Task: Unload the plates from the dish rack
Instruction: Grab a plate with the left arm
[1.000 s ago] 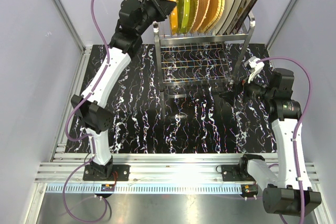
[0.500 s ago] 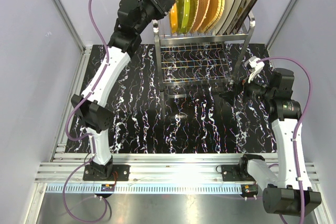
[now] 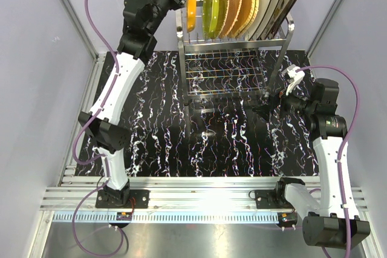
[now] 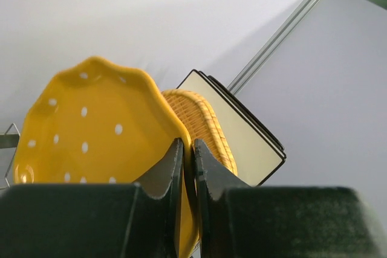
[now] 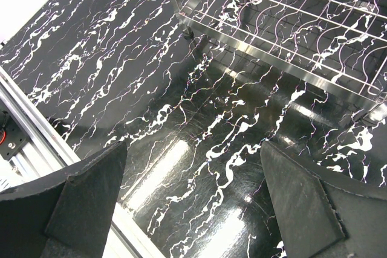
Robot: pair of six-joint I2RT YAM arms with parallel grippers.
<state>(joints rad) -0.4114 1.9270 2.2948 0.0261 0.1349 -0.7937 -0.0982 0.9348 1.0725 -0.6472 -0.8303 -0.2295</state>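
Jaws clamped thinly on the rim of the orange dotted plate, the left gripper risks letting it slip onto the dish rack; the right gripper gapes empty.

The black tabletop, veined in white like marble, lies under the right claw and fills the space between its two fingers, glossy with patches of lamp glare. Off that claw's left side a ribbed aluminium rail borders the table (a red-and-black scrap shows beside it, too small to tell). Behind and above the left claw stand pale lavender walls, meeting at a slanted metal corner post to the claw's upper right.
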